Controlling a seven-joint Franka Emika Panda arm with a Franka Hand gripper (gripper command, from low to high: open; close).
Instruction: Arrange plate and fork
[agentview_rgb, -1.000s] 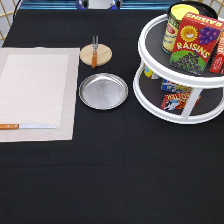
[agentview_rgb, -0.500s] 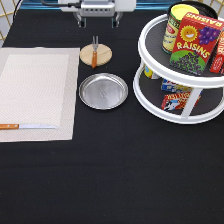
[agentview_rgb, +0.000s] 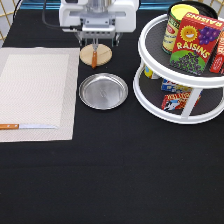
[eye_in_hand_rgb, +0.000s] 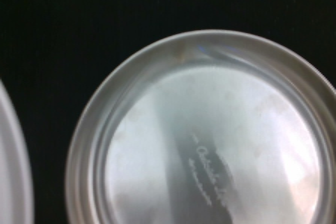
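My gripper (agentview_rgb: 98, 41) hangs at the exterior view's top, just above the round wooden coaster (agentview_rgb: 96, 54). Its two fingers look spread apart with nothing between them, though they are small and dark against the black cloth, so I say that with some caution. The fork (agentview_rgb: 93, 56) lies across the coaster right under my fingers, orange-brown handle pointing toward the view's bottom, tines toward the top.

Just below the coaster sits the plate (agentview_rgb: 103, 91), round and shiny, flat on the black tablecloth (agentview_rgb: 125, 170) and apart from the coaster. The wrist view is filled by that plate (eye_in_hand_rgb: 202, 140), its raised rim curving against the dark cloth.

To the exterior view's left lies a pale woven placemat (agentview_rgb: 35, 92), its edge near the plate but not touching it. A wooden-handled knife (agentview_rgb: 27, 126) rests on the mat's lower part.

At the exterior view's right stands a white two-tier turntable (agentview_rgb: 150, 95), carrying a raisins box (agentview_rgb: 195, 42) and a can (agentview_rgb: 177, 25) on the upper shelf, and more packages on the lower one.
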